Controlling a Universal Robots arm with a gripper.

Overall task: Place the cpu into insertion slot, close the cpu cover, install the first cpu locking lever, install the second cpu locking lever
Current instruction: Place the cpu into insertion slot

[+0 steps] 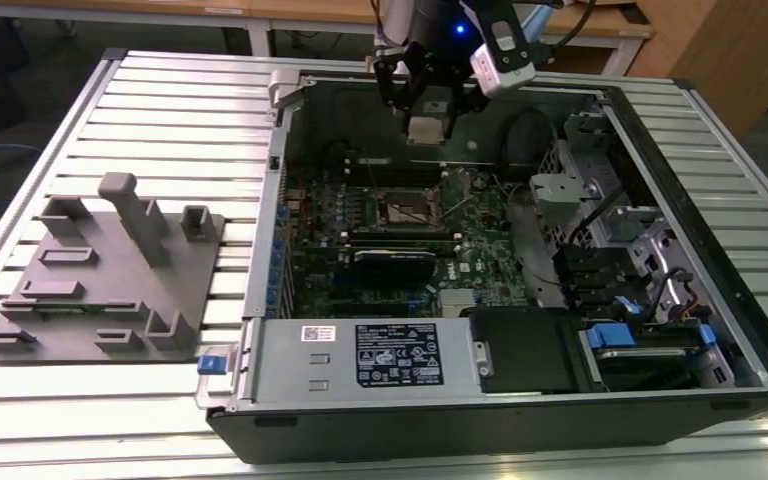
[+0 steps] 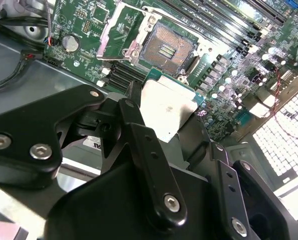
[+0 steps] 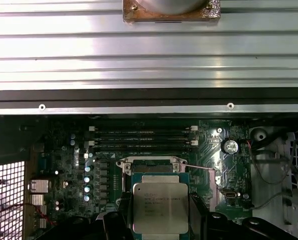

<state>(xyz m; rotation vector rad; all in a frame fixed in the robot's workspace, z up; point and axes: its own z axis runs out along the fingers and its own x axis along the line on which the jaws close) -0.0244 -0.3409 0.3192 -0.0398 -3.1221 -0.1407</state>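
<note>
My gripper [image 1: 428, 122] hangs above the back of the open computer case, shut on the cpu [image 1: 427, 129], a small silver square. In both wrist views the cpu [image 2: 166, 107] [image 3: 160, 206] sits between the black fingers [image 2: 133, 122]. The insertion slot [image 1: 408, 208] lies below on the green board, lower in the exterior view than the gripper. In the second wrist view the insertion slot [image 2: 166, 47] is bare, and the cpu cover [image 2: 113, 30] is swung open beside it. In the first wrist view the cpu hides most of the slot, and a thin locking lever [image 3: 199, 168] sticks out sideways.
A grey fixture plate [image 1: 104, 270] with upright blocks stands on the slatted table at the exterior view's left. Inside the case [image 1: 277, 100] are a power supply [image 1: 357, 355], a drive cage [image 1: 611, 220] and cables. Long memory slots [image 3: 143, 137] run beside the socket.
</note>
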